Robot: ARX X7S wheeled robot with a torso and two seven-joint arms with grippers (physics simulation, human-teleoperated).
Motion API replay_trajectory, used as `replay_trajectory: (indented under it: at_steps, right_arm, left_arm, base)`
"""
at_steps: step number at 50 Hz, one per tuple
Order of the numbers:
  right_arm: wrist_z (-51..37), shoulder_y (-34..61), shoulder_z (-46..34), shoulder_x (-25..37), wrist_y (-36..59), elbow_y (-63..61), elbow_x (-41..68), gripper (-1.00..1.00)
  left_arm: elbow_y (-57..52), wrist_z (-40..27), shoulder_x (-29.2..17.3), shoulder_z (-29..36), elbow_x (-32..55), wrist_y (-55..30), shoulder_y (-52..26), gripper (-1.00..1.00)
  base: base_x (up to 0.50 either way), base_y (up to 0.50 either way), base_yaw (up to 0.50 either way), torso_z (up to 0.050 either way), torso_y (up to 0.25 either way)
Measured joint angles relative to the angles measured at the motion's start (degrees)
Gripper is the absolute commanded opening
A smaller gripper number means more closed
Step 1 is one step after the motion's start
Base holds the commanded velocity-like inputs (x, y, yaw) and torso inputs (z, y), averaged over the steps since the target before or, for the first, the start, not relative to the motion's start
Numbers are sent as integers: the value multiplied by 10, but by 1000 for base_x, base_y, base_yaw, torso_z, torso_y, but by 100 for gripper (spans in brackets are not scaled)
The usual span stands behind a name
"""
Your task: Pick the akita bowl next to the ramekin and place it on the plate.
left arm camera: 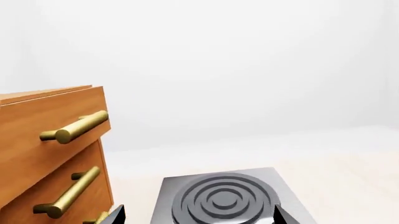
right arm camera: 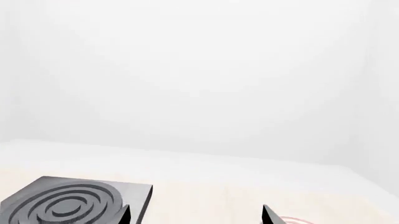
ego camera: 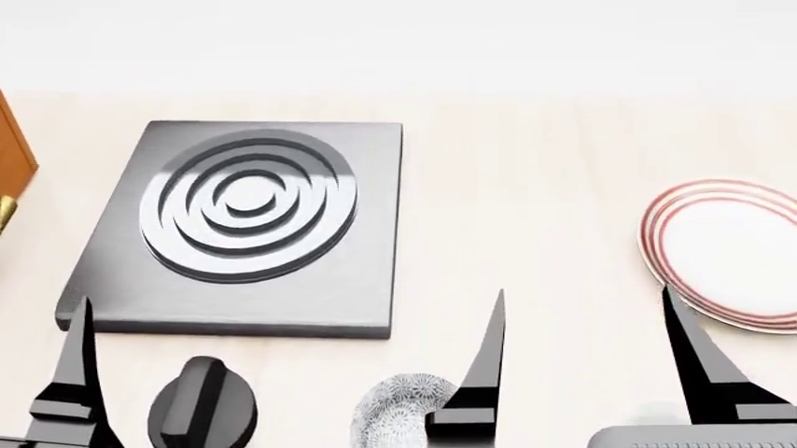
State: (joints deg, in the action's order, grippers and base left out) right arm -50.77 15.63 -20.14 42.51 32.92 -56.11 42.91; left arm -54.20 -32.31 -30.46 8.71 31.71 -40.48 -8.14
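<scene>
Both my grippers, left (ego camera: 286,369) and right (ego camera: 583,364), stand open and empty; I should lower one squarely over the black akita bowl (ego camera: 398,409) before closing.

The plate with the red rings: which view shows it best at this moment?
The head view. There the plate lies on the counter at the right, most of it visible, cut by the frame edge. The right wrist view catches only a faint sliver of red rim at its bottom edge; the left wrist view shows none.
</scene>
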Motion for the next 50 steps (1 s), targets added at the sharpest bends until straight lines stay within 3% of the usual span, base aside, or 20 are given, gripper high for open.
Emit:
replay_trajectory:
  at_steps: [50]
  right_arm:
    - [-6, -2, -9, 10, -16, 5, 1, 100]
  left_arm:
    - [8, -19, -15, 16, 11, 13, -3, 100]
  base:
    - [0, 0, 0, 0, -125]
